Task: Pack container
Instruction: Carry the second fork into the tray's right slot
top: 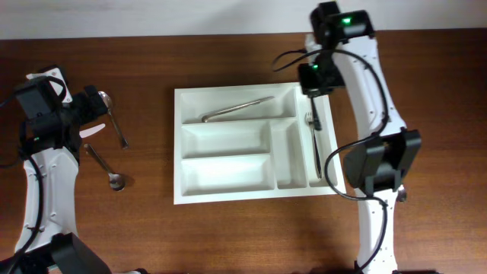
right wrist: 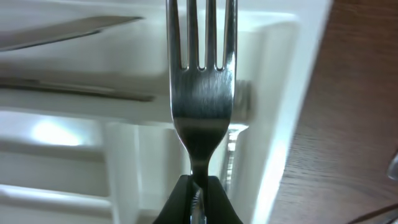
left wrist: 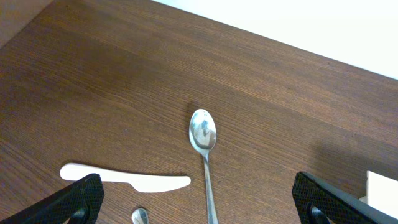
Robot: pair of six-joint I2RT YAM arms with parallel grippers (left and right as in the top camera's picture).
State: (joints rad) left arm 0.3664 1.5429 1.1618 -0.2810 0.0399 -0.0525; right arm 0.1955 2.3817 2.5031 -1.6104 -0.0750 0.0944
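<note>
The container (top: 228, 173), a white cutlery tray, lies mid-table. Its top compartment holds a metal knife (top: 237, 109), and a fork (top: 314, 148) lies in its right narrow slot. My right gripper (top: 314, 85) hovers over the tray's far right corner, shut on the neck of another fork (right wrist: 200, 81), tines pointing away, above the tray (right wrist: 283, 118). My left gripper (top: 93, 106) is open left of the tray. In the left wrist view its fingers (left wrist: 81, 198) straddle a long spoon (left wrist: 203, 132) on the wood without touching it.
A white plastic knife (left wrist: 124, 179) and a second, shorter spoon (top: 105, 167) lie on the table near the left gripper. In the left wrist view the tray's corner (left wrist: 380, 186) shows at the right edge. The table's far edge runs behind both arms.
</note>
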